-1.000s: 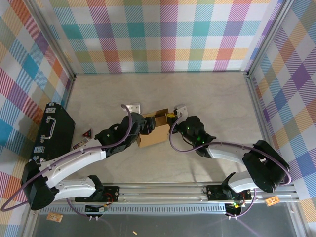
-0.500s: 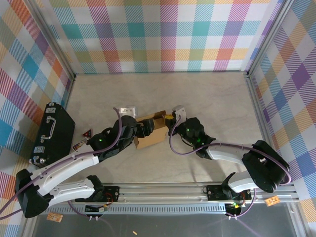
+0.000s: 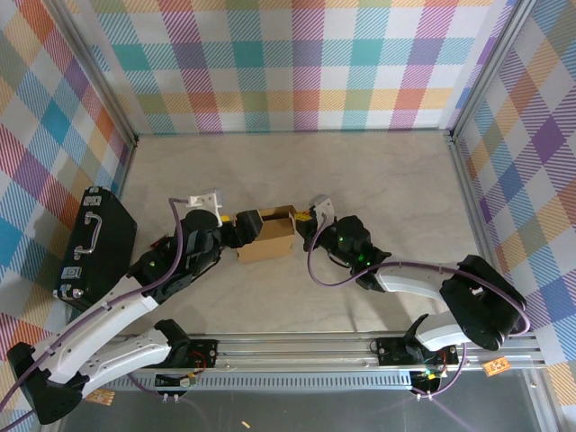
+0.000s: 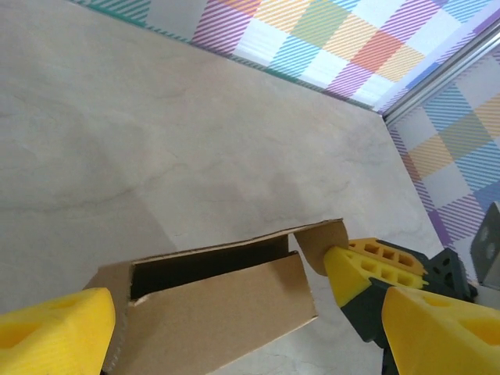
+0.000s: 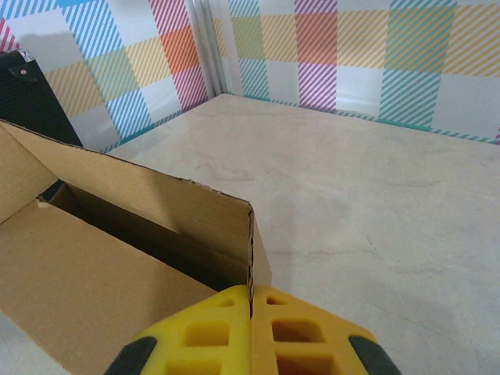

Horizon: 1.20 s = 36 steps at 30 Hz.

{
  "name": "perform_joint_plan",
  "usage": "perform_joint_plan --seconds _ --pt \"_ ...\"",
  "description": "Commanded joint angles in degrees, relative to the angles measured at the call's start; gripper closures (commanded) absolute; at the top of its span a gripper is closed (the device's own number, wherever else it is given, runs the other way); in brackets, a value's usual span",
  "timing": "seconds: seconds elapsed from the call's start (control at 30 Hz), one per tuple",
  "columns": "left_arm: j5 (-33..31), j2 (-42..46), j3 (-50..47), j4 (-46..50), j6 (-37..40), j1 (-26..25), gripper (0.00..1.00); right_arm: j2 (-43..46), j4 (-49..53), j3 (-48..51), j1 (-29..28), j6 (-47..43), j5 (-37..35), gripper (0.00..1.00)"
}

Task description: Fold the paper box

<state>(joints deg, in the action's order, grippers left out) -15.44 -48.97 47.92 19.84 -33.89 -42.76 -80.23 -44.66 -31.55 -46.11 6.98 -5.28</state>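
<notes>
Item: paper box [image 3: 266,236], plain brown corrugated cardboard, partly erected. It lies near the middle of the table [image 3: 378,171] between the two arms, with its long side walls raised, its top open, and a dark hollow showing in both wrist views. Right-side holder: right gripper [image 3: 308,219], jaws pressed flat together on the thin upright cardboard edge at the box's right end. In the right wrist view its yellow fingertips [image 5: 230,308] meet on that edge with no gap. Judged purpose: an anchor, so that the light box neither slides nor twists while the other arm works the flaps. Left-side holder: left gripper [image 3: 239,229], jaws spread wide and gripping nothing. In the left wrist view its two yellow fingers [image 4: 55,328] stand at the lower corners with the box's near wall between them. One finger is just beside the box's left end. The other is clear of the cardboard and near the right gripper's fingers. Judged purpose: posted at the left end, ready to take or push an end flap against the pinned corner. Condition of work: walls up, rounded tab at the right end pinched, lid not closed; folding judged partway. Adjacent: black hard case [image 3: 94,243] with handle, by the left wall, well apart from the box and no part of the job.
</notes>
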Motion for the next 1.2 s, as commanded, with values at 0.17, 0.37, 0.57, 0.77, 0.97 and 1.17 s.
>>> perform_joint_plan --seconds 0.17,0.37,0.57,0.77,0.97,1.17 --pt "-2.21 1.39 -0.86 5.38 -1.00 3.08 0.11 -0.59 -0.97 0.35 -0.41 -0.51 1.37 0.98" --pt "10.69 0.36 0.63 7.79 -4.18 13.55 0.09 0.33 0.79 0.03 -0.54 -2.09 1.88 0.98" --pt "26.71 -4.20 -1.41 -0.62 -11.23 20.80 0.07 0.44 0.81 0.02 -0.57 -2.58 3.16 0.98" --pt "30.12 -8.20 -1.43 -3.40 -15.09 21.27 0.02 0.42 1.56 -0.15 -0.74 -2.77 3.34 0.98" --pt "21.69 -2.44 0.53 5.35 -1.07 23.41 0.00 0.51 3.09 -0.80 -0.83 -2.85 2.74 0.98" --pt "22.84 5.67 -9.48 -7.65 18.79 23.43 0.00 1.34 6.57 -2.60 -0.74 -5.26 1.06 0.99"
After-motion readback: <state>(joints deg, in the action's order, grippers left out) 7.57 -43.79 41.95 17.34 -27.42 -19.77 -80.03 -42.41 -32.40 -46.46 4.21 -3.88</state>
